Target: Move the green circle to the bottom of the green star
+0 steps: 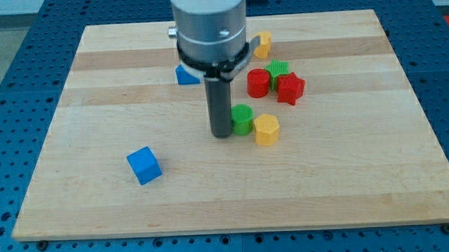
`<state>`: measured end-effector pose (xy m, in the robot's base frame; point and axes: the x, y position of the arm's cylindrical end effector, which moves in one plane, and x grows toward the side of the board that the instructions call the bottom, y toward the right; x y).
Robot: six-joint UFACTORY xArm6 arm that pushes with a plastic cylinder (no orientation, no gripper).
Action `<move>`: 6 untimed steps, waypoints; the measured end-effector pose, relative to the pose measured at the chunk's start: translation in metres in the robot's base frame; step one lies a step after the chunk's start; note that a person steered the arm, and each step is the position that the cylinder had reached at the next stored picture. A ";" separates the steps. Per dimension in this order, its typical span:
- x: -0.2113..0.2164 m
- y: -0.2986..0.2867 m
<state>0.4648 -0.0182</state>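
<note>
The green circle (244,119) sits near the board's middle, touching a yellow hexagon (266,130) at its lower right. My tip (222,133) rests on the board right against the green circle's left side. The green star (279,69) lies further up and to the right, wedged between a red circle (258,84) on its left and a red star (290,88) below it.
A blue cube (144,165) lies at the lower left. A blue triangle (185,75) peeks out left of the arm. A yellow block (263,44) sits near the top, partly hidden by the arm. The wooden board (361,181) ends on all sides.
</note>
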 end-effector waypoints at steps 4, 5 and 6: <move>-0.012 0.029; -0.033 0.050; -0.041 0.057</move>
